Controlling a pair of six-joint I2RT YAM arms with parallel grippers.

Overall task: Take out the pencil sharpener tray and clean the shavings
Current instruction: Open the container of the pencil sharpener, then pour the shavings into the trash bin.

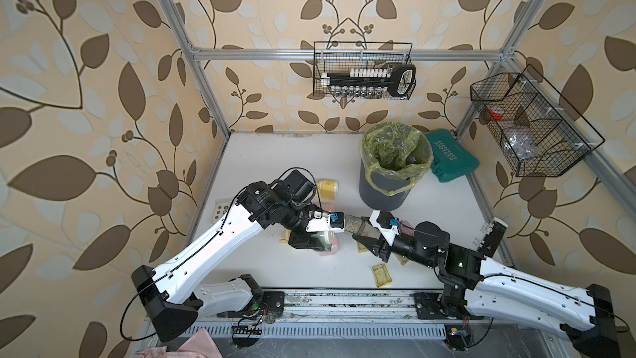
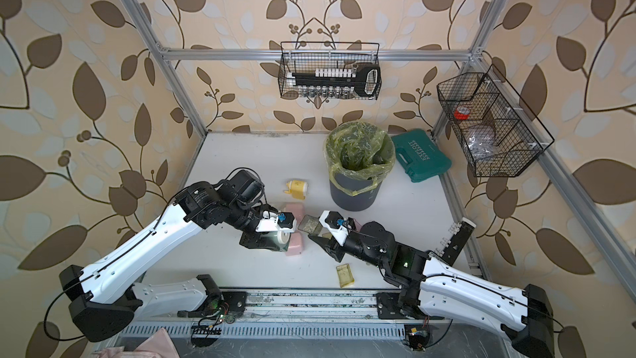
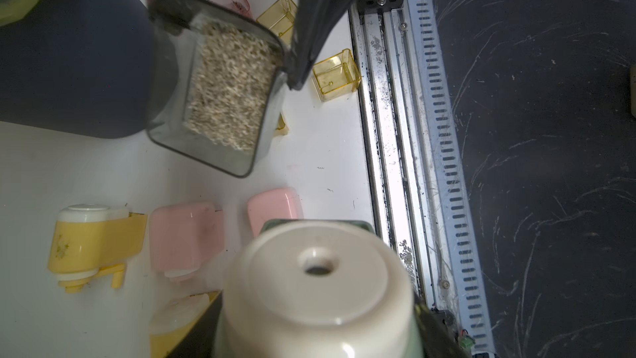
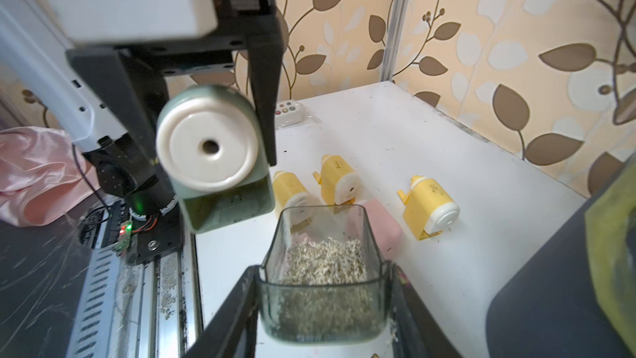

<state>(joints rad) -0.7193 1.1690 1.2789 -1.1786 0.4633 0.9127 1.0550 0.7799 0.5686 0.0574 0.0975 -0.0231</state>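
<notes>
While left claw holds sharpener aloft, right claw clamps tray.

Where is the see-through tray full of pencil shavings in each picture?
In a top view: the tray is mid-table, nearer the robot than the bin.
In a top view: same spot, with the bin behind it.
Left wrist: the tray looks large, right beside the bin's dark wall.
Right wrist: the tray is very close up.
Shared landmark: the dark bin.
</notes>
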